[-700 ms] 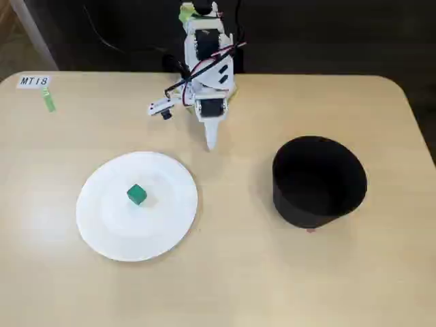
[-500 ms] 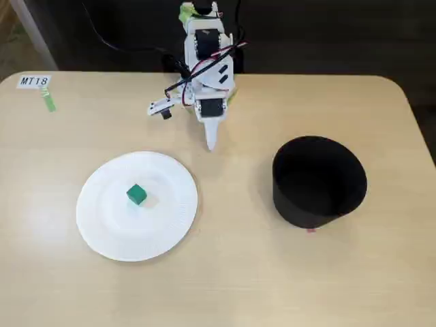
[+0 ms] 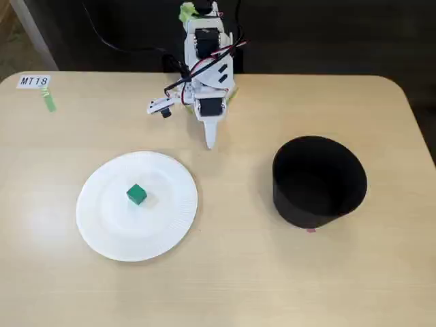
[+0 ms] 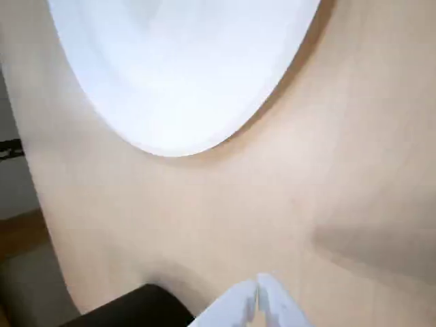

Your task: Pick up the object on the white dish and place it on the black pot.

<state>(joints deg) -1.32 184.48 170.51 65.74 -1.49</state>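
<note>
Gripper (image 3: 210, 142) closed, empty, above bare table (image 3: 231, 272); green cube (image 3: 136, 195) on white paper plate (image 3: 163, 228) lower left, black pot (image 3: 317, 181) lower right in the fixed view.

Label text: "MT18"
Carrier: small white label (image 3: 34, 81)
Spot: table (image 3: 225, 272), far-left corner, fixed view

Light wooden table (image 3: 225, 272), rounded corners, dark backdrop (image 3: 327, 34) behind

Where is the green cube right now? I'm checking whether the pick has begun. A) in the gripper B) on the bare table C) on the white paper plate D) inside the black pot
C: in the fixed view the green cube sits on the white paper plate, apart from the gripper, whose fingertips meet with nothing between them.
</note>
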